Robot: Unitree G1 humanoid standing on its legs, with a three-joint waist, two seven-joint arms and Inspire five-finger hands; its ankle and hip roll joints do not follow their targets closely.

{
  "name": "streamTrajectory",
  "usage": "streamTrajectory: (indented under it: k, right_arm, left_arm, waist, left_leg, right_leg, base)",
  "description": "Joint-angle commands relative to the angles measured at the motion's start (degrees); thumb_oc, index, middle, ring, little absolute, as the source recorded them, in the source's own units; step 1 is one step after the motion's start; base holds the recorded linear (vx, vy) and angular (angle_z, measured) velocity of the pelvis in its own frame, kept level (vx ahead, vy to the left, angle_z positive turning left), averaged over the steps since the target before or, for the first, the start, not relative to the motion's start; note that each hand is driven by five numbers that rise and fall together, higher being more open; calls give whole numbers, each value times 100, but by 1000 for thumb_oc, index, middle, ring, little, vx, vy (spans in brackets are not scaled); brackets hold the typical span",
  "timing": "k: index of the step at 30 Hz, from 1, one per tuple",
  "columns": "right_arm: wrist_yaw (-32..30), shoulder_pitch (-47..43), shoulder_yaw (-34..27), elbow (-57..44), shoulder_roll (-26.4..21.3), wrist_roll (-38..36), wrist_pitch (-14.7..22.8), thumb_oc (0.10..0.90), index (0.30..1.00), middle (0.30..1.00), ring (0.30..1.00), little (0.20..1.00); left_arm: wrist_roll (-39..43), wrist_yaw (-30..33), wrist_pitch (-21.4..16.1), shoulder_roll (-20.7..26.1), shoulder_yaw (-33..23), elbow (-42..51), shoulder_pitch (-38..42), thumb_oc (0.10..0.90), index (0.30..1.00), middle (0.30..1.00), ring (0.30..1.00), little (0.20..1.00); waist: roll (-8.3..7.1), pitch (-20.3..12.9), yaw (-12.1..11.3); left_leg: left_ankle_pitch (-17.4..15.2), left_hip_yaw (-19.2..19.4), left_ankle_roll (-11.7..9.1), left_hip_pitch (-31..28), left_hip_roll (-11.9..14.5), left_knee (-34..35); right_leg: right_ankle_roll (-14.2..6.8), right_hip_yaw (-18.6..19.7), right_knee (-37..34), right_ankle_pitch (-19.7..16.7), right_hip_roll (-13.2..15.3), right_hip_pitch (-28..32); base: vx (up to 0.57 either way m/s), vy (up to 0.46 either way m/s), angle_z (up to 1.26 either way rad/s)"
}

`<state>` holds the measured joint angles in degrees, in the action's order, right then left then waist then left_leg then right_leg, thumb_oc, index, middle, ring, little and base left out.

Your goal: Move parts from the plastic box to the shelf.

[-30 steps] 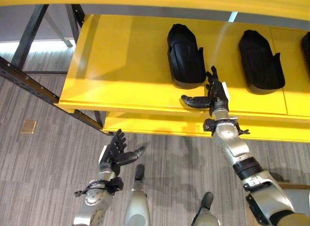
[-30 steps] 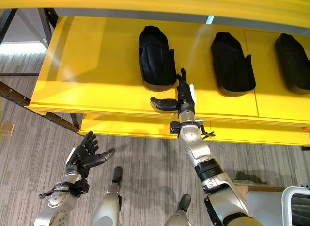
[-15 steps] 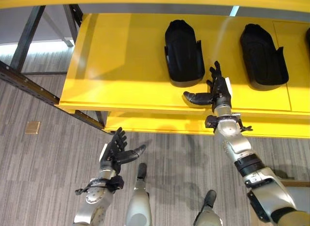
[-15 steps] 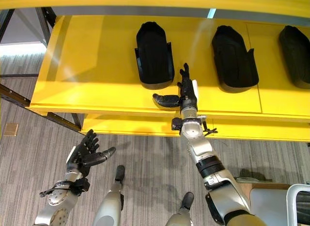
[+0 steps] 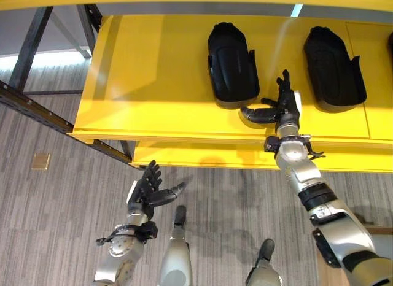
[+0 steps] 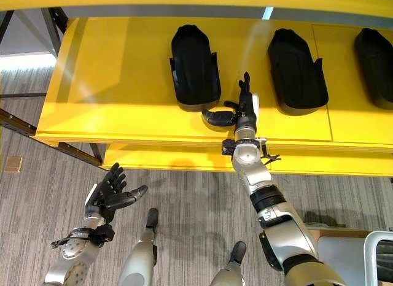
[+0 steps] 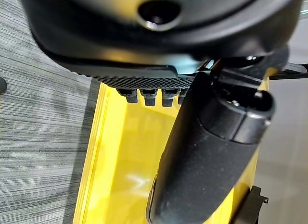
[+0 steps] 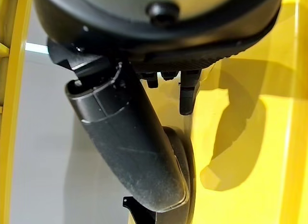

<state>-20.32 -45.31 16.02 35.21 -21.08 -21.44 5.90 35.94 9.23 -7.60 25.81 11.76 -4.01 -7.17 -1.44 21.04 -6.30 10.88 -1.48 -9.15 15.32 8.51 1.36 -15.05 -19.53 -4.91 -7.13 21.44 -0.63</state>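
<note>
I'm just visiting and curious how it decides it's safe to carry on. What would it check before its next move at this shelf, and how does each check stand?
1. Right hand empty and open: ok, fingers straight, nothing in them.
2. Right hand clear of the nearest part: ok, it sits beside it over the shelf, apart.
3. Parts lying flat on the shelf: ok for the nearest and the next part.
4. Left hand free: ok, open, high over the floor.
5. Room for more parts: ok, the shelf's left stretch is bare.
6. The box to fetch from: cannot tell.
</note>
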Motion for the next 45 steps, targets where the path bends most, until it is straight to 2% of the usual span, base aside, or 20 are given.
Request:
streamTrajectory:
  k: [1,45]
  right_arm:
    - [189,-888,154,194,-131,-36,207,900,1000,1000,1000,1000]
    - [475,-786,470,74,274,-212,142,900,1000,1000,1000,1000]
  left_arm:
    - [207,-86,-515,224,4,649,194,900,1000,1000,1000,1000]
    - [199,60,-525,160,-15,551,289,900,1000,1000,1000,1000]
  waist:
    - [50,72,-142]
    - [-202,58,-276]
  left_leg:
    - [-278,537,493,-642,-127,330]
    - [-305,463,531,-631,-133,312]
  right_leg:
    - [324,181,631,-318,-43,-321]
    - [334,123,592,-356,-79,-225]
  base:
    - [0,0,0]
    - [0,0,0]
